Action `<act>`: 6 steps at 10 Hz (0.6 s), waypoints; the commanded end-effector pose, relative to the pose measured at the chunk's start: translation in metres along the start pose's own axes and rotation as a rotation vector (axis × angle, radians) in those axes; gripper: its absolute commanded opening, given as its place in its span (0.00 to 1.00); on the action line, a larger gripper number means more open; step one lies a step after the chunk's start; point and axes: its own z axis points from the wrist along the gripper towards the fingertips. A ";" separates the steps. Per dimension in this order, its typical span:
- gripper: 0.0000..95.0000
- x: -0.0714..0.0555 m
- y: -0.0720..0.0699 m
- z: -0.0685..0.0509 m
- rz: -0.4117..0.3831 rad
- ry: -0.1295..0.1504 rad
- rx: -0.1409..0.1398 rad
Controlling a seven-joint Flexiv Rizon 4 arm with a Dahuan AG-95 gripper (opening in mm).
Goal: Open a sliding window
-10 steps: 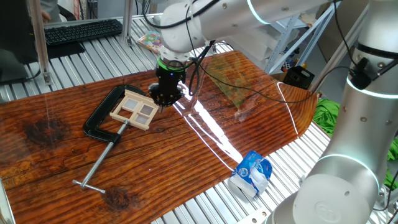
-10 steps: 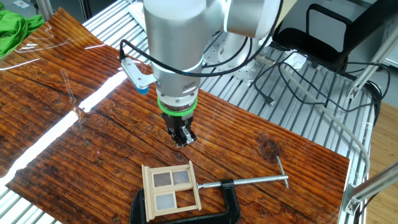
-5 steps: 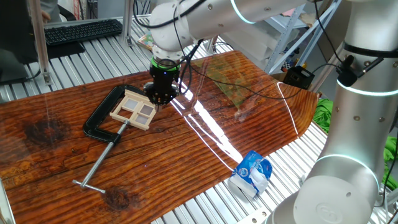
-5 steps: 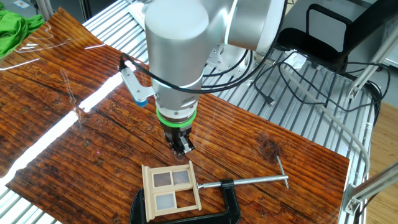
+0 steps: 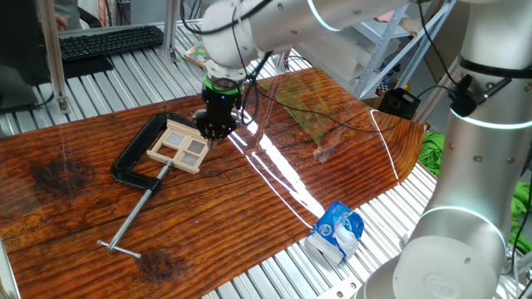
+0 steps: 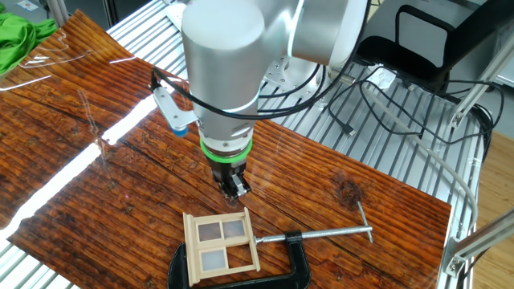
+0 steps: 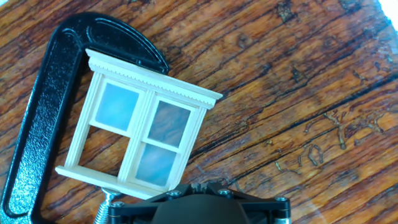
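Far left, beyond the wooden worktop, a black keyboard on the slatted metal bench. On the worktop's left part, a black C-clamp lying flat, screw handle running toward the near edge. Held in the clamp's mouth, the sliding window, a pale wooden frame with three panes and one open gap, lying flat on the wood; in the hand view seen tilted, corniced top rail against the clamp's curved back, sill toward the screw. Just right of the window, the end effector pointing straight down, fingers drawn together, nothing between them, tips near the window's right edge; from the other fixed view poised just beyond the frame's far rail, contact not discernible. Further right, bright streaks of glare across the varnished boards. Near the right front edge, a crumpled blue-and-white packet on the metal slats. Far right, the robot arm's silver lower link standing upright, with green cloth behind it.
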 end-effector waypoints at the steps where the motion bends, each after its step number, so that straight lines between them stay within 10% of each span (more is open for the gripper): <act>1: 0.00 0.001 -0.001 -0.001 -0.010 -0.016 0.002; 6: 0.00 0.001 -0.001 -0.001 -0.039 0.011 0.049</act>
